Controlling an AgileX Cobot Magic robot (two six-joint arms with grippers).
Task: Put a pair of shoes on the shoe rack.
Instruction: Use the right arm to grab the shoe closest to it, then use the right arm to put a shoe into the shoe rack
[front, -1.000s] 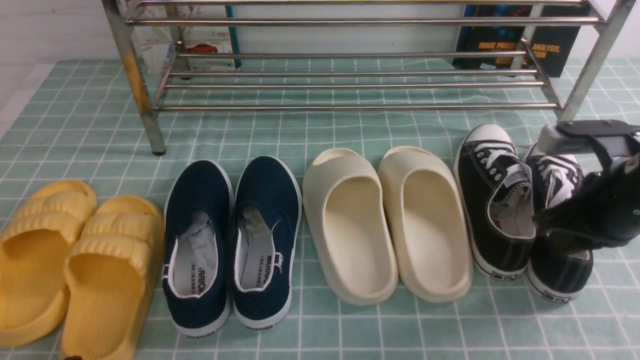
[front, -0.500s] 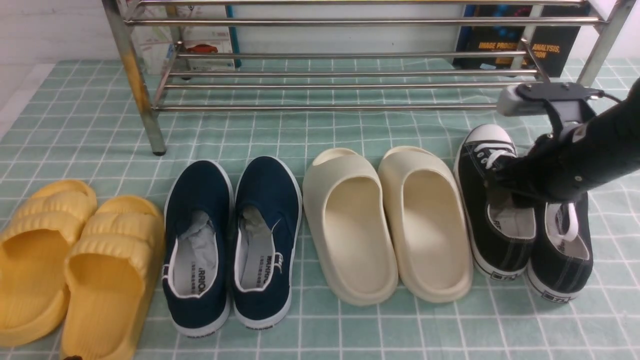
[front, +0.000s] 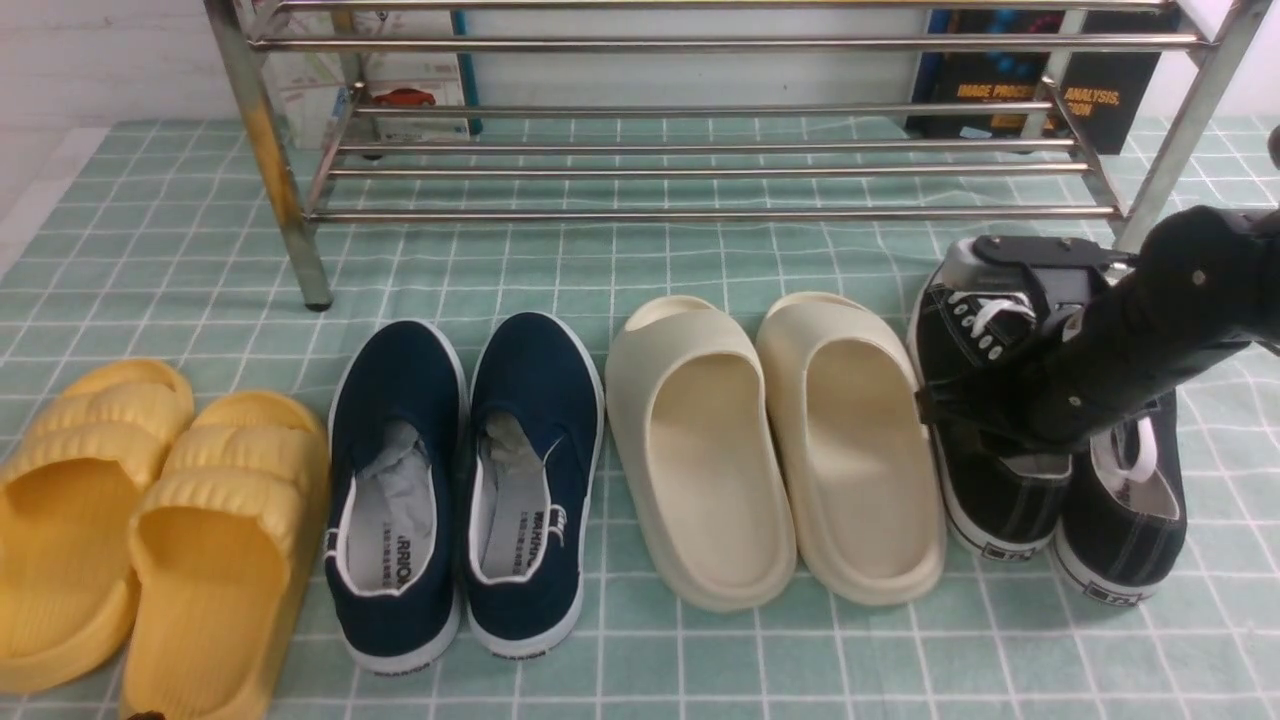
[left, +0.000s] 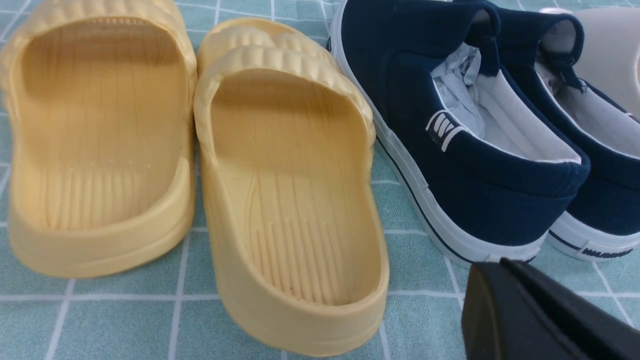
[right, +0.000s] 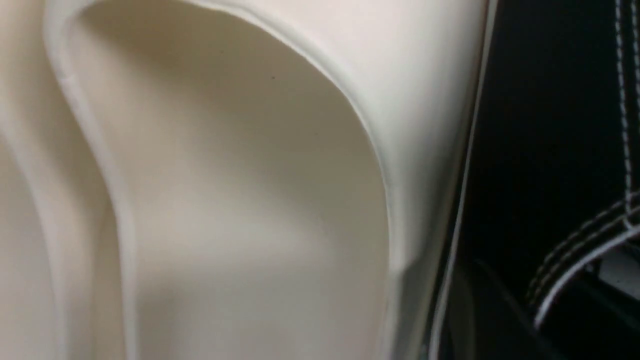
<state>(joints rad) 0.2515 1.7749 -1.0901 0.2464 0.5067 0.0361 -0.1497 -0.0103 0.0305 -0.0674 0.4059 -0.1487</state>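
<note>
1. You see the pair of black canvas lace-up sneakers (front: 1000, 500) with white laces and white rubber soles on the right side of the worktop (front: 560, 270), which has a green checked cloth on it.
2. The two sneakers stand side by side, touching, with toes pointing to the shiny steel tube shoe rack (front: 700, 213). They are on the cloth in front of the rack, not on it.
3. Your right tool (front: 950, 415) is low over the left sneaker of the pair, at its open top and the side next to the cream foam slides (front: 850, 440).
4. You cannot tell if the right tool is apart or together; the black arm hides it. You also cannot tell if it touches the sneaker.
5. The right wrist view shows only the inside of a cream slide (right: 225, 200) and the black side of the sneaker (right: 540, 125) just beside it.
6. Left of the cream slides stand the navy blue cloth slip-ons (front: 400, 400) with white trim, then the yellow ribbed foam slides (front: 220, 560).
7. Only a black bit of your left tool (left: 540, 315) shows, near the heel of a navy slip-on (left: 475, 175) and beside the yellow slides (left: 285, 190). It is together.
</note>
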